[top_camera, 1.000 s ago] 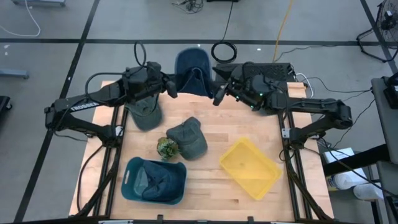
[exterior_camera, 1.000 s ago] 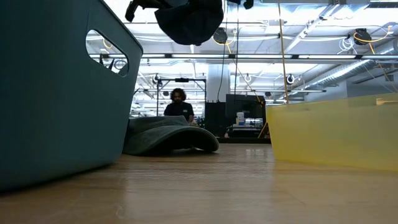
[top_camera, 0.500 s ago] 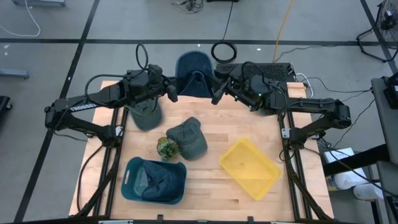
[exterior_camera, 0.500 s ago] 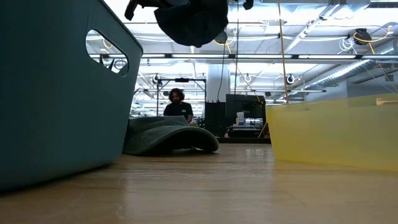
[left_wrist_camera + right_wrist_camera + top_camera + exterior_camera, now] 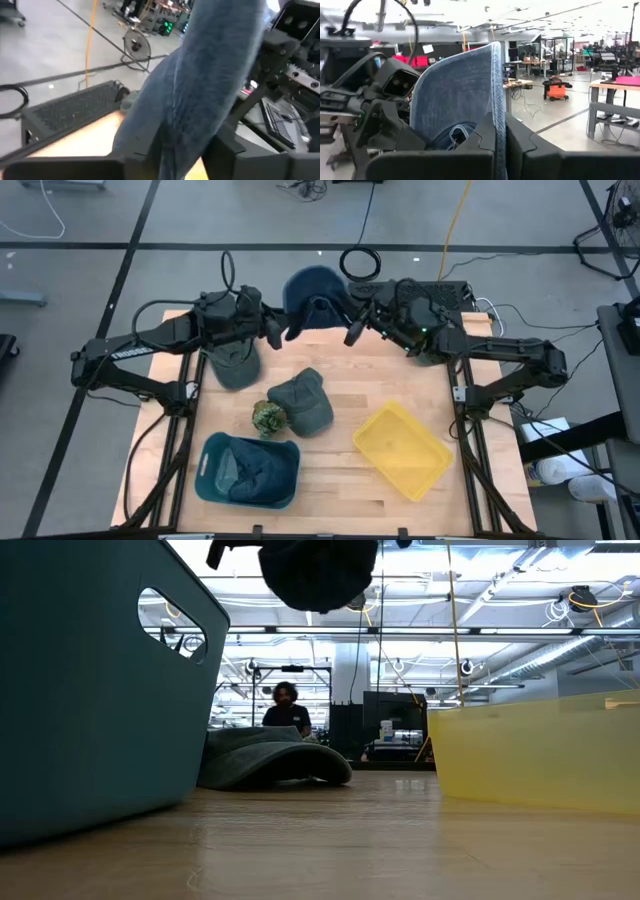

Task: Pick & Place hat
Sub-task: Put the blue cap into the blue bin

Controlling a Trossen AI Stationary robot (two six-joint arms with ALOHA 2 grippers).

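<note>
Denim hat hangs in the air at about 12 o'clock over the far edge of the table, between the two arms. It is blue, a washed denim weave with visible stitching, its crown rounded and its brim folded upward in the right wrist view. Cloth like this looks light, soft and floppy; it will likely sag wherever it is unsupported, so the stiffer brim or the seam edge seems the surest place to hold, as the right arm now does.

Reading from 9 o'clock across: the left gripper reaches in from the left, its fingers opening at the hat's left edge, cloth passing between them in the left wrist view. Below it, at roughly 10 o'clock, an olive cap lies on the table. Toward 7 o'clock sits a teal bin with another blue hat inside. Near the centre rests a grey-green cap, with a camouflage item just beside it. At 5 o'clock stands a yellow bin, holding nothing visible. The right gripper comes from 2 o'clock, its fingers pinched on the hat's right edge.

A person sits far back in the room, in the low view.
</note>
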